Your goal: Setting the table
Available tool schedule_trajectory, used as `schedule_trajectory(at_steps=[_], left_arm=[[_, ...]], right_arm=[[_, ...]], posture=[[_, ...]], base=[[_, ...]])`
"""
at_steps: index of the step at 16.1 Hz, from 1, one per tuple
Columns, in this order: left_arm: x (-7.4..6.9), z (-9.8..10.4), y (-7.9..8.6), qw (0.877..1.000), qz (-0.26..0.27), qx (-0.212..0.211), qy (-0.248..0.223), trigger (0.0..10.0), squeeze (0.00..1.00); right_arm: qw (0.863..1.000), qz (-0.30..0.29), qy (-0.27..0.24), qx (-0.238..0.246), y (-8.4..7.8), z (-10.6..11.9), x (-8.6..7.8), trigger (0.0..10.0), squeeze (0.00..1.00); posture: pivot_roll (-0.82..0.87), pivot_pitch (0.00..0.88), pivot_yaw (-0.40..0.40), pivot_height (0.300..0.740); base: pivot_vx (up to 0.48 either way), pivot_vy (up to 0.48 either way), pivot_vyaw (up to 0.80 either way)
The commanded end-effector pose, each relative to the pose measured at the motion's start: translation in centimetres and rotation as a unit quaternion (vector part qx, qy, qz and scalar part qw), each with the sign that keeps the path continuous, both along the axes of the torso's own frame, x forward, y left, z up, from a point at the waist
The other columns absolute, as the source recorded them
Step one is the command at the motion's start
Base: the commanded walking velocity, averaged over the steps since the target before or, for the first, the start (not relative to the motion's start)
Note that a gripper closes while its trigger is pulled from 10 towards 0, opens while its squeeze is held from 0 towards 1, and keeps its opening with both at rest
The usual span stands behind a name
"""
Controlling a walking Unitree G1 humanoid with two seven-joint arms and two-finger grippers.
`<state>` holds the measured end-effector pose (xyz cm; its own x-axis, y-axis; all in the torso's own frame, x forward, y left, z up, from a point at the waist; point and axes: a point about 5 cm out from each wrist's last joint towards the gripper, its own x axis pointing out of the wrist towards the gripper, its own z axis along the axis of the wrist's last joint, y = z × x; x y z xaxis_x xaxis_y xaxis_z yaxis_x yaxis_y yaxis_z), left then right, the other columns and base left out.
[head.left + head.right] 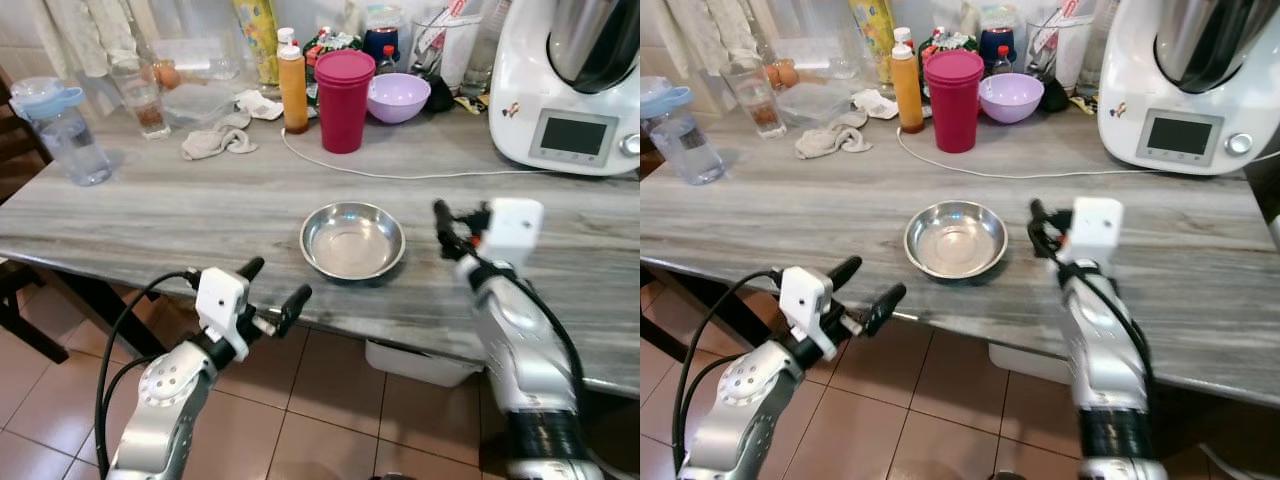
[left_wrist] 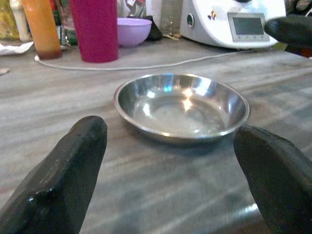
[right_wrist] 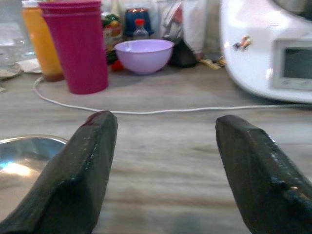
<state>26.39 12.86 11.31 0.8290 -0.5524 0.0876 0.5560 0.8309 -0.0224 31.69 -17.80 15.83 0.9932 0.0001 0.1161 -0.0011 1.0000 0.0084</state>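
You see a steel bowl (image 1: 352, 240) sitting upright and empty on the grey wood-grain counter (image 1: 160, 210), near the front edge and roughly midway between the two arms. Your left hand (image 1: 272, 292) hovers just off the front edge of the counter, in front of the bowl and to its left, with its fingers (image 2: 63, 175) spread apart and holding nothing; in the left wrist view the bowl lies between and beyond the two fingertips, not touching them. Your right hand (image 3: 163, 170) is over the counter just to the right of the bowl, fingers apart and empty; in the right wrist view the bowl's rim appears beside one finger. Behind the bowl a white cable (image 1: 400, 175) runs across the counter. Farther back stand a magenta cup (image 1: 343, 100), an orange bottle (image 1: 293, 90) just beside it, and a lilac bowl (image 1: 398, 97) on its other side. A white kitchen machine (image 1: 565, 90) occupies the back right of the counter. At the left, note a water bottle (image 1: 65, 130) with a blue lid, a glass (image 1: 140, 95) and a crumpled cloth (image 1: 218, 140). Tiled floor (image 1: 330, 400) shows below the edge.
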Motion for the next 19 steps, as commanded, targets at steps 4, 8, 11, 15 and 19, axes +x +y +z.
schedule_trajectory(at_steps=[4, 8, 11, 15, 19], left_arm=[[0.7, 1.6, 0.0, 0.999, 0.038, -0.008, -0.025, 10.0, 0.0], [2.1, 1.2, 1.0, 0.993, 0.113, 0.025, -0.015, 10.0, 0.0], [2.7, 1.0, 1.5, 0.987, 0.159, 0.037, -0.01, 10.0, 0.0], [3.1, 1.0, 1.4, 0.98, 0.189, 0.063, -0.021, 10.0, 0.0], [3.3, 0.7, 1.3, 0.977, 0.201, 0.065, -0.013, 10.0, 0.0]], right_arm=[[0.999, -0.031, -0.02, -0.023, -0.6, 0.3, -2.4, 10.0, 1.0], [0.999, -0.047, -0.016, -0.02, -0.7, 0.3, -3.2, 10.0, 0.36], [0.999, -0.045, -0.004, -0.012, -0.4, 0.0, -3.1, 10.0, 0.0], [0.999, -0.034, 0.004, -0.015, 0.0, -0.1, -2.7, 10.0, 0.0], [0.999, -0.031, 0.003, -0.011, 0.0, 0.1, -2.5, 10.0, 0.0]], posture=[[-0.21, 0.103, 0.066, 0.74], [-0.21, 0.101, 0.069, 0.74], [-0.21, 0.095, 0.067, 0.74], [-0.21, 0.086, 0.053, 0.74], [-0.21, 0.084, 0.046, 0.74]], base=[[0.0, 0.0, 0.0], [0.0, 0.0, 0.0], [0.0, 0.0, -0.47], [0.0, 0.0, -0.68], [-0.068, 0.0, -0.16]])
